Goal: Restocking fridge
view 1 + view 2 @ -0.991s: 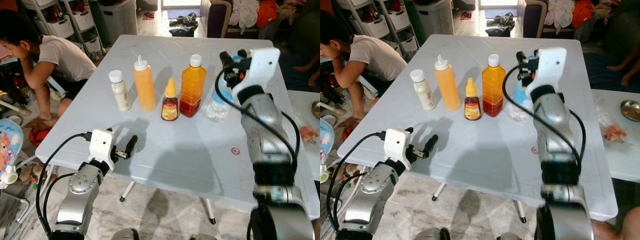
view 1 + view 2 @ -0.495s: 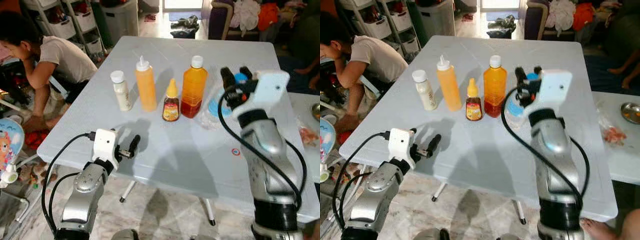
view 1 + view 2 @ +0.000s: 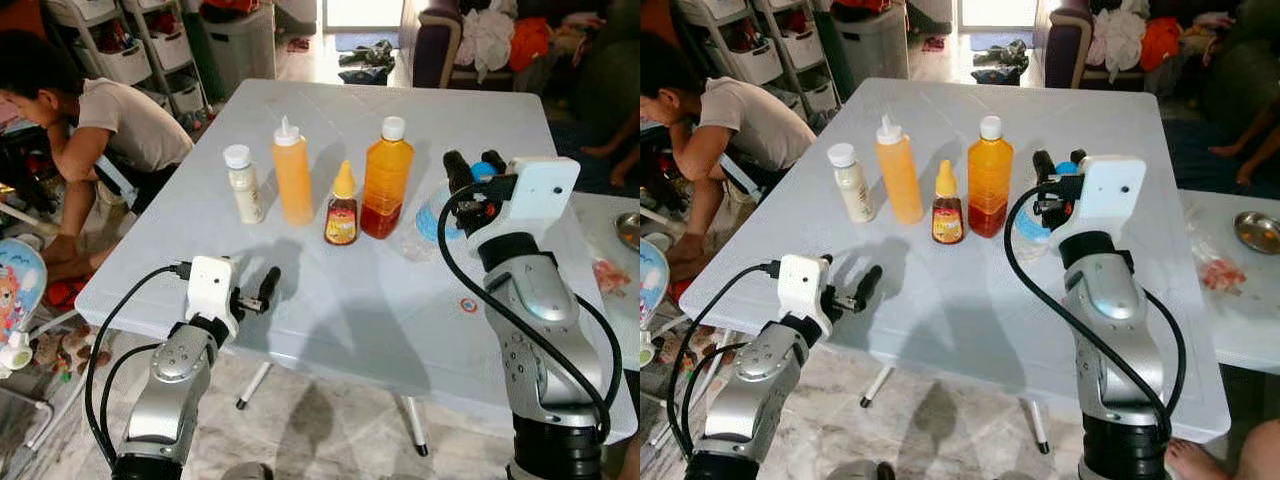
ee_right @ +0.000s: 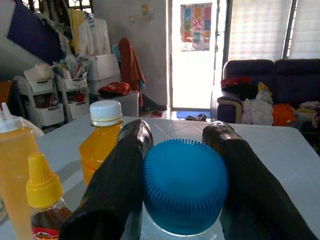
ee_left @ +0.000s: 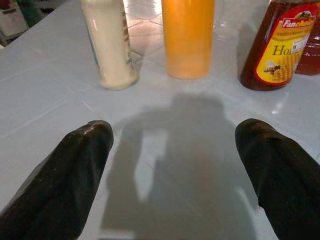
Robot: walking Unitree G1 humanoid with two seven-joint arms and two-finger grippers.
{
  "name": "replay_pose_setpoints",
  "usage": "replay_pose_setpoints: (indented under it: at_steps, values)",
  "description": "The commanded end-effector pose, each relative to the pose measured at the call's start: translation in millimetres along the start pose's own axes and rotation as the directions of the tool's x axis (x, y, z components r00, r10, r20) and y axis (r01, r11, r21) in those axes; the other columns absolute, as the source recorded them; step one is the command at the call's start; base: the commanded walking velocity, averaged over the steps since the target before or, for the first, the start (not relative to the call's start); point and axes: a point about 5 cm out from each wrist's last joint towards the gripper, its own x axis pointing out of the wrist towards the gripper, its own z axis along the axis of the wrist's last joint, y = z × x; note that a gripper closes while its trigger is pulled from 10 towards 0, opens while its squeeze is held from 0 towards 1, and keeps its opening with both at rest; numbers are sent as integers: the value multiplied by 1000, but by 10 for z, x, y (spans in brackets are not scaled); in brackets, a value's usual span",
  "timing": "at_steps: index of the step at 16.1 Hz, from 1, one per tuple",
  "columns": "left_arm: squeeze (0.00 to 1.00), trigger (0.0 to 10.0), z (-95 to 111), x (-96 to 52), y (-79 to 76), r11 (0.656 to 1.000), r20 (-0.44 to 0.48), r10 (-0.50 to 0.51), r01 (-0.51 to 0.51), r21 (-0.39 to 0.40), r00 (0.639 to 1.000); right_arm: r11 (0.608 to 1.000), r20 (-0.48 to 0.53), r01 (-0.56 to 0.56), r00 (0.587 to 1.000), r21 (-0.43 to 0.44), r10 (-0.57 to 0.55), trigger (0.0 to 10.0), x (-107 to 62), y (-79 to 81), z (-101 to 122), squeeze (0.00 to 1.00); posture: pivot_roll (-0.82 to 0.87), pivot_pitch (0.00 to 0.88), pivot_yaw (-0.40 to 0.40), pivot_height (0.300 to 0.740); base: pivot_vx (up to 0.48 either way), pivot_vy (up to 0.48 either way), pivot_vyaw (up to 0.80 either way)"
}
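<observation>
The clear water bottle [image 3: 1033,232] is tilted, its blue cap [image 4: 184,185] leaning toward the robot and to the right, at the right end of the row of bottles. The right gripper [image 4: 180,175] has its two black fingers closed around the bottle's neck, one on each side of the cap and touching it. Compared with a second ago, the right arm has moved nearer the table's front edge (the camera has also shifted a little).

To the bottle's left stand a tall amber bottle [image 3: 386,178] with a white cap, a small honey bottle [image 3: 341,206], an orange squeeze bottle [image 3: 292,172] and a small cream bottle [image 3: 242,184], all upright. The left gripper [image 5: 175,165] hovers low over the table's near edge, fingers spread wide and holding nothing. A person [image 3: 90,120] crouches beside the table's left side.
</observation>
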Motion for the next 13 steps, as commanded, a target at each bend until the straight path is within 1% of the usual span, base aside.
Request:
replay_pose_setpoints:
  at_steps: [1, 2, 4, 6, 7, 10, 12, 13]
  values:
    - [0, 10000, -25, -3, -15, 1000, -17, 1, -1, 1, 1000, 1000, -131, 13, 991, 0, -13, 10000, -48, -19, -250, 0, -77, 25, 44, 740, 0, 0, 0]
    - [0, 10000, -26, -5, -36, 1000, -17, -6, 6, 7, 1000, 1000, -132, 13, 991, -2, -13, 10000, -50, -20, -257, 0, -76, 24, 44, 740, 0, 0, 0]
    - [0, 10000, -20, 9, -29, 1000, -14, -1, 1, 5, 1000, 1000, -137, 13, 990, -12, -15, 10000, -49, -9, -277, 0, -77, 21, 43, 740, -255, 0, 0]
    - [0, 10000, -21, 19, -29, 1000, -16, 0, 0, 4, 1000, 998, -133, 25, 991, -51, -32, 10000, -32, 0, -264, 0, -77, 20, 44, 740, -264, 0, 0]
    - [0, 10000, -28, 20, -39, 1000, -20, -5, 6, 6, 1000, 998, -128, 23, 991, -57, -30, 10000, -17, 10, -250, 0, -80, 18, 44, 740, -289, 0, 0]
    - [0, 10000, -24, 32, -38, 1000, -22, -4, 4, 5, 1000, 998, -125, 27, 992, -62, -35, 10000, 17, -6, -239, 0, -80, 26, 42, 740, -480, 0, 0]
    - [0, 10000, -25, 31, -38, 1000, -21, -1, 1, 4, 1000, 997, -133, 31, 990, -68, -40, 10000, 13, -16, -255, 0, -79, 27, 42, 740, -337, 0, 0]
    - [0, 10000, -23, 32, -39, 1000, -20, 2, -1, 3, 1000, 996, -147, 20, 989, -91, -33, 10000, -7, 7, -303, 0, -79, 27, 42, 740, -334, 0, 0]
